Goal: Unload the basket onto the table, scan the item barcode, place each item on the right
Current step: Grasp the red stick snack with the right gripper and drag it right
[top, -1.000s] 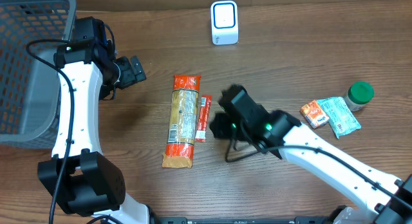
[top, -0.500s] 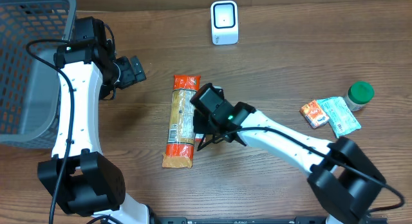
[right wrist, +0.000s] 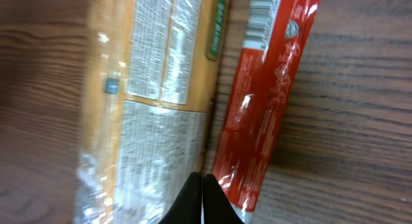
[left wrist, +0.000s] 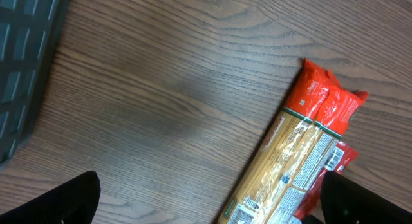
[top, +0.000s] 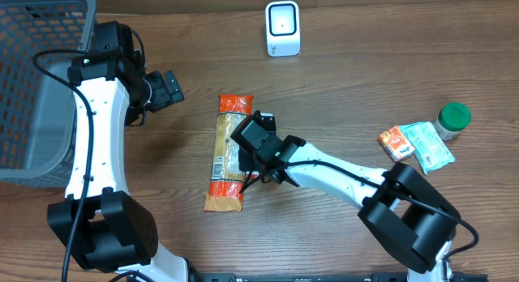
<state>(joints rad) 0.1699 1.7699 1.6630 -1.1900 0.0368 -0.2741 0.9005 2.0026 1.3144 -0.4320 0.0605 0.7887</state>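
A long pasta package (top: 228,156) with red ends lies lengthwise in the middle of the table, with a slim red packet (right wrist: 267,102) along its right side. My right gripper (right wrist: 201,180) is shut, nothing visible between its fingers, its tips low over the seam between the pasta package (right wrist: 154,89) and the red packet's near end. From overhead the right gripper (top: 250,175) covers most of the red packet. A white scanner (top: 283,28) stands at the back centre. My left gripper (top: 166,89) hangs open above bare wood left of the pasta package (left wrist: 302,153).
A grey mesh basket (top: 32,79) fills the far left. At the right lie an orange packet (top: 393,143), a teal packet (top: 428,144) and a green-lidded jar (top: 453,118).
My right arm has swung left across the red packet to the pasta package's edge, and its jaws have closed. The left arm has not moved.
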